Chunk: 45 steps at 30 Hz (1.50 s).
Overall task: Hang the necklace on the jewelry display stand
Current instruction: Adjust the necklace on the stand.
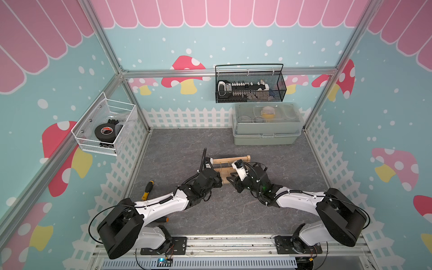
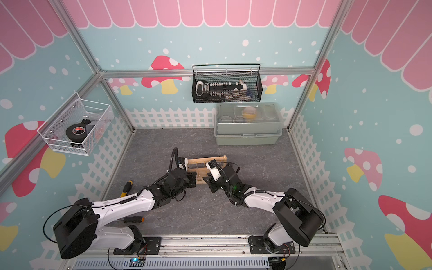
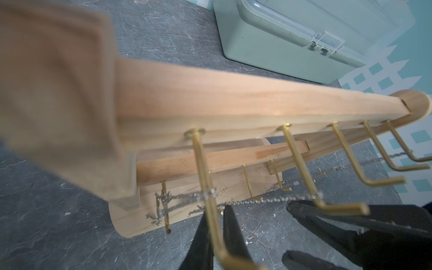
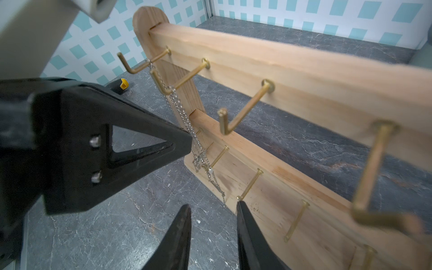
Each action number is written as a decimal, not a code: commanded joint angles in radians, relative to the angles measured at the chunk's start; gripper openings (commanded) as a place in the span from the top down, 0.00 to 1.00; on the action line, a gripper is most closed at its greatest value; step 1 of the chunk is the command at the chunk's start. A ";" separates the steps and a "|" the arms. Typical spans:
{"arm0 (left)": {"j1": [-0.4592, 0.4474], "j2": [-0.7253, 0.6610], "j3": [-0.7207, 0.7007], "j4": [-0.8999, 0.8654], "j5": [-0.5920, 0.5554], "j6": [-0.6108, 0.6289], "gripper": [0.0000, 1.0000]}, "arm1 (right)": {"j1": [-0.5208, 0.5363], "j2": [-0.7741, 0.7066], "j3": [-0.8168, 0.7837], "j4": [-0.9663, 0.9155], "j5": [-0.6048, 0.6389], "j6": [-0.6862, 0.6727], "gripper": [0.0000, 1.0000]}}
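Two sets of fingers meeting at the stand on the counter. Left fingers barely apart at the necklace, hold on it unclear. Necklace draped over two hooks at the stand's left end, dangling toward the base. Right fingers apart and empty, near the base front, right of the necklace.

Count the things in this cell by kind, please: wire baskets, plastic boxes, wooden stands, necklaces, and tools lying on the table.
Wire baskets: 2, one white, one black
Plastic box: 1
Jewelry display stand: 1
Necklace: 1, draped over the stand's hooks
Tools on the table: 2, one yellow-handled, one dark with an orange end
Total: 7
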 commanded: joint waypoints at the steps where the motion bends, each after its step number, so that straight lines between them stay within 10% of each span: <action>1: 0.002 -0.028 -0.014 -0.007 0.008 0.005 0.88 | 0.005 -0.015 0.007 -0.007 0.006 -0.006 0.67; 27: -0.013 -0.244 -0.096 -0.178 -0.034 -0.016 0.87 | 0.007 -0.035 0.032 -0.063 -0.013 -0.028 0.66; 45: 0.124 -0.190 -0.149 0.020 0.162 0.029 0.84 | 0.028 0.011 0.063 -0.065 -0.011 -0.039 0.66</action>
